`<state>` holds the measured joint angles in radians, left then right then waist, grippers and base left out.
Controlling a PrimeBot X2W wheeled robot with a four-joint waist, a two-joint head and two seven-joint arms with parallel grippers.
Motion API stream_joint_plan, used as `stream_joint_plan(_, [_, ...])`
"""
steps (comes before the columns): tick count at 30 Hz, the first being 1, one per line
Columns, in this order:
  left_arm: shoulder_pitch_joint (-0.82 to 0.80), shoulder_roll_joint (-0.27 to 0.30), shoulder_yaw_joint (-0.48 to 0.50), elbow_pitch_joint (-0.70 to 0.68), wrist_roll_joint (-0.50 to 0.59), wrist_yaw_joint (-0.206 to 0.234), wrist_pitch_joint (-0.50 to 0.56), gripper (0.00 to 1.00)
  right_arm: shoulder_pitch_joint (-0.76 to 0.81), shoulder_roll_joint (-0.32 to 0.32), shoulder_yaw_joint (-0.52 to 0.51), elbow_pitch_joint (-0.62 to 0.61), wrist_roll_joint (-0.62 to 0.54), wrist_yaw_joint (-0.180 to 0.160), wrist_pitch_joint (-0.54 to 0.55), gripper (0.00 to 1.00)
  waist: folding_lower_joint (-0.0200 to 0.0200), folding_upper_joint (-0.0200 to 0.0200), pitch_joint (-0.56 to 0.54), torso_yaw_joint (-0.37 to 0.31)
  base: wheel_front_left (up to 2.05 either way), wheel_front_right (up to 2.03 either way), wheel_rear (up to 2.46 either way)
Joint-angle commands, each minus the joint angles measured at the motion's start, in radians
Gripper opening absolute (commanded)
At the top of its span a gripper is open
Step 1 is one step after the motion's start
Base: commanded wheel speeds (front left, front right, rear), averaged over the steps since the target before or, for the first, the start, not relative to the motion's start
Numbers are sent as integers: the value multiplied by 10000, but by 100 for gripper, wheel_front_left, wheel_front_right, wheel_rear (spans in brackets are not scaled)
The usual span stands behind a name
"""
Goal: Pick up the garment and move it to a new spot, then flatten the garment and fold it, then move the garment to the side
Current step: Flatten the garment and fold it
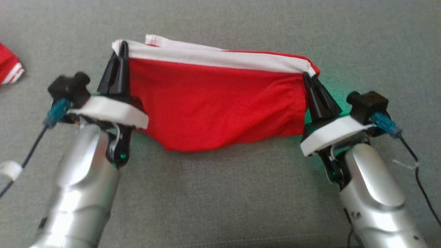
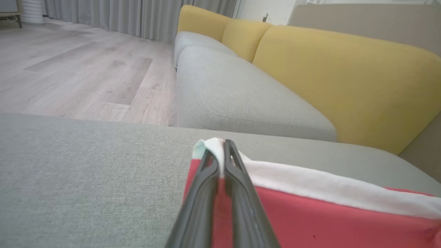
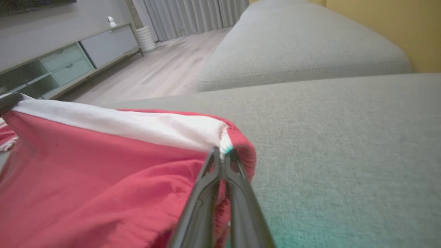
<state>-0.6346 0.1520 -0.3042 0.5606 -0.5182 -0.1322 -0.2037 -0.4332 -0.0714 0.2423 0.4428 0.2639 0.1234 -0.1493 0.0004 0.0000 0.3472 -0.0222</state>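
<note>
On the grey cushion (image 1: 220,193), with yellow backrests (image 2: 344,79) behind it in the left wrist view, the red garment (image 1: 217,103) hangs stretched between the two arms. Its white band (image 1: 213,57) runs along the top and its lower edge sags to the cushion or just above it. The left gripper (image 1: 122,46) is pinched shut on the band's left corner, and the right gripper (image 1: 307,76) is closed on the right corner. A second red-and-white cloth (image 1: 8,69) lies well apart at the left edge.

Each grip looks like it takes only a small bite of the band. If the arms spread further or swing fast, a corner could slip out and the garment would drop in a heap. The loose lower half seems likely to bunch under itself when laid down, which would spoil the flattening. A back layer of the band pokes up unevenly near the left gripper and may fold in crooked.

No brand, label or writing can be read.
</note>
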Motion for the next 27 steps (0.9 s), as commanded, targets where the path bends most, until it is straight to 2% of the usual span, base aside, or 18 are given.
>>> stream_joint_plan(1, [-553, 254, 156, 145, 75, 16, -54, 0, -267, 182, 282, -56, -36, 73, -129, 0, -4, 0, 368, -89, 0, 0, 0])
stream_joint_plan(2, [-778, 228, 124, 483, 82, 16, -71, 0, -401, 188, 337, 111, -35, 73, -171, 0, -4, 0, 417, -104, 0, 0, 0])
stream_joint_plan(4, [-1160, 169, 56, 1161, 107, 17, -59, 0, -608, 197, 439, 432, -7, 73, -253, 8, -4, 0, 464, -133, 0, 0, 0])
stream_joint_plan(7, [-1637, 87, -58, 1943, 170, 17, -157, 0, -836, 205, 579, 831, 23, 73, -393, 31, -4, 0, 480, -182, 0, 0, 0])
stream_joint_plan(8, [-1773, 62, -119, 2158, 186, 17, -189, 0, -895, 207, 654, 924, 88, 73, -445, 47, -4, 0, 475, -212, 0, 0, 0])
stream_joint_plan(9, [-1898, 37, -210, 2333, 191, 17, -221, 0, -943, 207, 734, 1002, 157, 73, -490, 76, -4, 0, 465, -244, 0, 0, 0])
stream_joint_plan(10, [-2011, 16, -287, 2492, 171, 17, -254, 0, -982, 208, 807, 1070, 220, 73, -532, 100, -4, 0, 451, -274, 0, 0, 0])
stream_joint_plan(13, [-2312, 19, -507, 2938, 95, 16, -334, 0, -1048, 209, 995, 1251, 382, 73, -634, 100, -4, 0, 390, -386, 0, 0, 0])
stream_joint_plan(14, [-2399, 25, -585, 3106, 63, 16, -344, 13, -1054, 210, 1042, 1306, 410, 73, -654, 100, -4, 0, 370, -422, 0, 0, 0])
stream_joint_plan(15, [-2477, 38, -659, 3245, 21, 16, -361, 45, -1061, 210, 1101, 1348, 438, 73, -672, 100, -4, 0, 345, -467, 0, 0, 0])
stream_joint_plan(16, [-2541, 52, -722, 3376, -21, 16, -381, 94, -1062, 210, 1147, 1377, 463, 73, -692, 100, -4, 0, 319, -504, 0, 0, 0])
stream_joint_plan(17, [-2597, 64, -813, 3492, -49, 16, -397, 100, -1054, 210, 1181, 1397, 485, 73, -709, 100, -4, 0, 296, -534, 0, 0, 0])
stream_joint_plan(27, [-2315, 83, -1437, 3615, -622, 16, -558, 100, -420, 211, 723, 1259, 317, 73, -841, 100, -4, 0, -271, -432, 0, 0, 0])
